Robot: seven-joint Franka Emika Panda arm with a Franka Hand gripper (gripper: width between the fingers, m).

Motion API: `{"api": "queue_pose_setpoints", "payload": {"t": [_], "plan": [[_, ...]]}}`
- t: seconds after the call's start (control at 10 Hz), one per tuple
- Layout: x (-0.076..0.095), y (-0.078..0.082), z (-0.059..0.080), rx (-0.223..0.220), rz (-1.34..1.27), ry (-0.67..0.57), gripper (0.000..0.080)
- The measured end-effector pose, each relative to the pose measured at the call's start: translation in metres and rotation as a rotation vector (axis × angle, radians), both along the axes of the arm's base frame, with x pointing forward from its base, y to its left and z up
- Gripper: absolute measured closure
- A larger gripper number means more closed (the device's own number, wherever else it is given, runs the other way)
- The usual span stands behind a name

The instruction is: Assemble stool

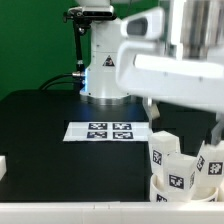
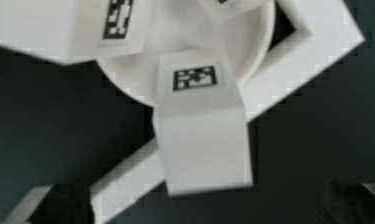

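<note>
The stool's round white seat (image 1: 170, 187) sits at the front of the exterior view's right, on the black table. Several chunky white legs (image 1: 170, 153) with black-and-white tags stand up from it. My gripper (image 1: 185, 122) hangs just above them, its dark fingers (image 1: 152, 112) spread wide. In the wrist view the seat (image 2: 175, 45) fills the upper part. One tagged leg (image 2: 205, 135) runs from it toward my gripper (image 2: 210, 208), and a second leg (image 2: 122, 185) slants beside it. The fingertips (image 2: 51, 205) show as dark shapes in the two corners, with nothing gripped.
The marker board (image 1: 110, 131) lies flat in the middle of the table, in front of the robot base (image 1: 100, 70). A small white piece (image 1: 3, 166) shows at the exterior view's left edge. A white rim (image 1: 70, 211) runs along the table's front.
</note>
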State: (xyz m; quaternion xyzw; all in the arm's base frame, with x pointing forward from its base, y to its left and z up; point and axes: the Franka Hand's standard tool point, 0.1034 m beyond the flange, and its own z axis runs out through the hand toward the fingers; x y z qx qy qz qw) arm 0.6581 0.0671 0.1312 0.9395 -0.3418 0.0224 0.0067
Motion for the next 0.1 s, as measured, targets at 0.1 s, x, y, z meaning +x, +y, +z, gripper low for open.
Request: {"api": "queue_pose_setpoints", "payload": {"t": [0.1], "plan": [[-0.0004,0.0001,-0.0055,-0.003,0.001,-0.002,0.0151]]}}
